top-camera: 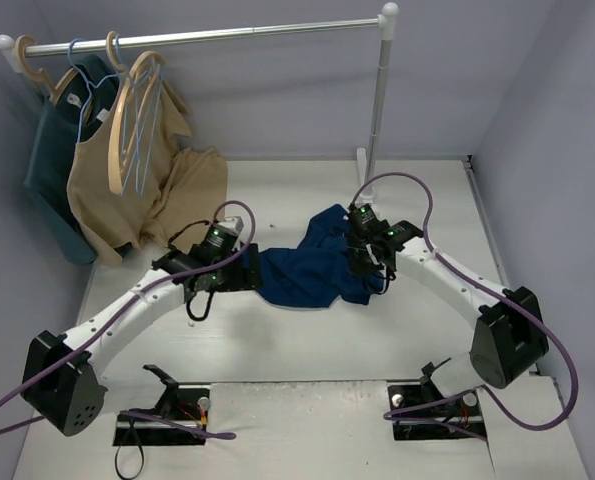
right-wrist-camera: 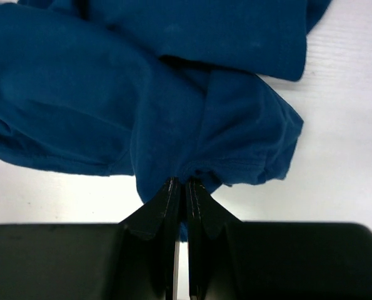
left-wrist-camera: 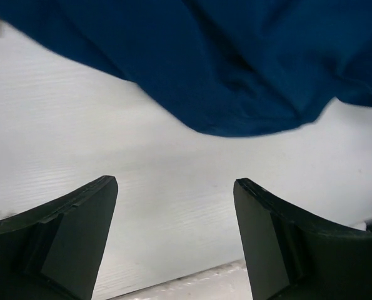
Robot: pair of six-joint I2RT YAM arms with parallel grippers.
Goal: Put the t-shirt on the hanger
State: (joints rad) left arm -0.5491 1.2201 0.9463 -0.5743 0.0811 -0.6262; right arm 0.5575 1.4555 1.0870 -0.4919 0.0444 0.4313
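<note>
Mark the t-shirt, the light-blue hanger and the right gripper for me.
t-shirt (top-camera: 302, 275), top view, middle of the crumpled blue cloth.
hanger (top-camera: 75, 50), top view, on its curved hook.
right gripper (right-wrist-camera: 179, 182), right wrist view, midway between its shut fingers, where they pinch the cloth.

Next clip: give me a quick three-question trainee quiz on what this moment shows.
1. True or false: the left gripper is clamped on the t-shirt.
2. Which gripper pinches the shirt's fabric? A left, B right, C neither.
3. Fill in: the tan garment hangs from the ____ at the back left.

Key: 1 false, its jaws stand open and empty. 2 B, the right gripper. 3 rail.
</note>
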